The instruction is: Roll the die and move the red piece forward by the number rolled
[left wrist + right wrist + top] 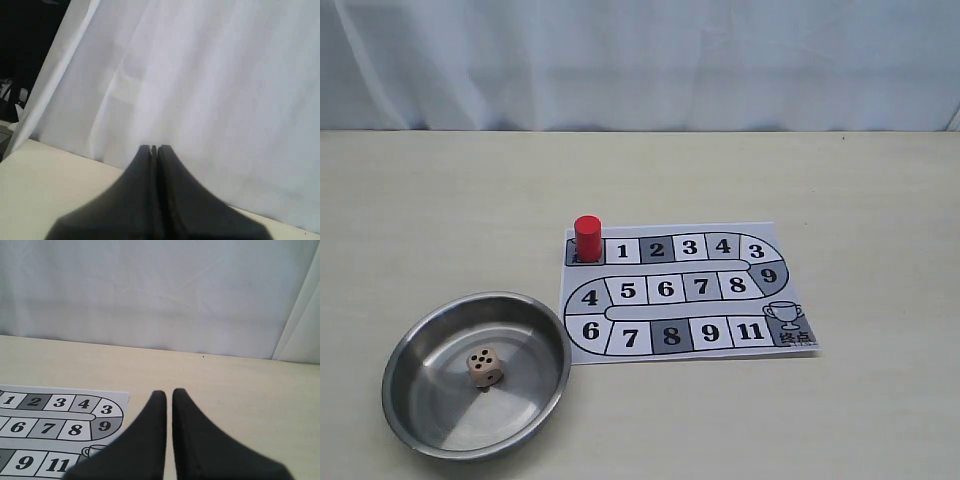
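Observation:
The die (485, 366), a pale wooden cube with black pips and five on top, lies inside the steel bowl (415, 345) at the front left of the table. The red piece (587, 238), an upright cylinder, stands on the start square at the back left corner of the paper board (760, 345). Neither gripper shows in the exterior view. My left gripper (154, 148) is shut with nothing in it and faces the white curtain. Shut and empty as well, my right gripper (169, 393) hovers over bare table beside the board (60, 417), on the side of squares 3 and 9.
The board's numbered track runs from the start square to a trophy square (788, 320) at its front right. A white curtain (640, 60) hangs behind the table's far edge. Pale tabletop (860, 200) surrounds the board and bowl.

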Motion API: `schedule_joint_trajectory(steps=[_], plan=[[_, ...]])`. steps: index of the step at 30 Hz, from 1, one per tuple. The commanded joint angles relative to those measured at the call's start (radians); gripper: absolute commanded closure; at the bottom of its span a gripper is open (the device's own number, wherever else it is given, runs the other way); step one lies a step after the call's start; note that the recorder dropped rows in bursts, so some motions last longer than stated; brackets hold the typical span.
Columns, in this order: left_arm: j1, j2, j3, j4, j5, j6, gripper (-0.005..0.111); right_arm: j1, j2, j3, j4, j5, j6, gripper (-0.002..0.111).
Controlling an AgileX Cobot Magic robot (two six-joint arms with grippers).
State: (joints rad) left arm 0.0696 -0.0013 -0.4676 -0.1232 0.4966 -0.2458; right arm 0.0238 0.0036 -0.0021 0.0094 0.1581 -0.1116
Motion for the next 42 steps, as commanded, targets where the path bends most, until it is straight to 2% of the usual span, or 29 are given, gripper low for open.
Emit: schedule_joint_trajectory(steps=[1,3,7,14,18,21,23,27,31,36,42], plan=[[0.0,0.004,-0.194,-0.018,0.217,0.076,0.107,0.003,-0.004,0.002,0.002,0.003,0.001,0.104],[0.0,0.056,-0.278,-0.018,0.297,0.118,0.107,0.003,-0.004,0.002,0.002,0.003,0.001,0.104],[0.0,0.162,-0.361,-0.033,0.379,0.171,0.107,0.003,-0.004,0.002,0.002,0.003,0.001,0.104],[0.0,0.384,-0.423,-0.247,0.456,0.391,0.106,0.003,-0.004,0.002,0.002,0.003,0.001,0.104],[-0.011,0.502,-0.423,-0.286,0.466,0.46,0.093,0.003,-0.004,0.002,0.002,0.003,0.001,0.104],[-0.056,0.588,-0.423,-0.282,0.481,0.46,0.077,0.003,-0.004,0.002,0.002,0.003,0.001,0.104],[-0.098,0.647,-0.423,-0.28,0.485,0.46,0.071,0.003,-0.004,0.002,0.002,0.003,0.001,0.104],[-0.188,0.753,-0.423,-0.243,0.493,0.467,0.072,0.003,-0.004,0.002,0.002,0.003,0.001,0.104],[-0.211,0.86,-0.423,-0.144,0.506,0.39,0.072,0.003,-0.004,0.002,0.002,0.003,0.001,0.104],[-0.228,0.987,-0.423,-0.143,0.522,0.388,0.072,0.003,-0.004,0.002,0.002,0.003,0.001,0.104],[-0.33,1.079,-0.423,-0.138,0.467,0.388,0.072,0.003,-0.004,0.002,0.002,0.003,0.001,0.104]])
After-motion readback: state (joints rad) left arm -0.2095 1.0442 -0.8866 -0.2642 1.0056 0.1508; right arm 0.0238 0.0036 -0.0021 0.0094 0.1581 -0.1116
